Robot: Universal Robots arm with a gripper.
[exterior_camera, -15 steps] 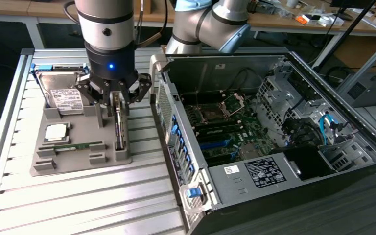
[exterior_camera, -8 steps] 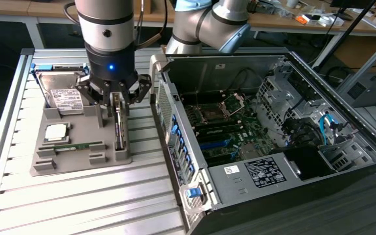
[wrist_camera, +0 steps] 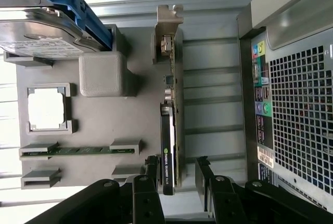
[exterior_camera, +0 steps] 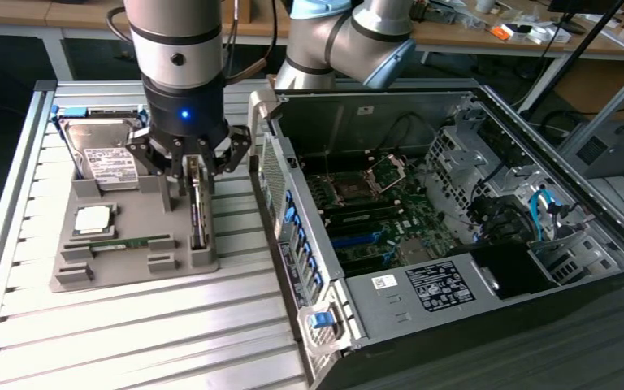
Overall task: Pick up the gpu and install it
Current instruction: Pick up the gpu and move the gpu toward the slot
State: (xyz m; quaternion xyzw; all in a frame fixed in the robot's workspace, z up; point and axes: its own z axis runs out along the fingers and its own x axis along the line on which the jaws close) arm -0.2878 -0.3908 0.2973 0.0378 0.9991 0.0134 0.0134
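Pick-up stage: the gripper (exterior_camera: pixel 195 172), jaws wide, straddles the gpu (exterior_camera: pixel 197 213) standing on edge in its grey tray (exterior_camera: pixel 127 272) on the counter (exterior_camera: pixel 127 349) — not yet gripped. A clean grasp likely calls for closing squarely on the thin card.

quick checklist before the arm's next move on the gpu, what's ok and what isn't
1. gripper open: ok, jaws apart.
2. gpu between the fingers: ok, one finger on each side.
3. gpu standing on edge in the grey tray: ok.
4. gpu gripped: not ok, the fingers are not closed on it.
5. computer case open: ok, inside exposed.
6. gpu free to lift out of the tray: cannot tell.
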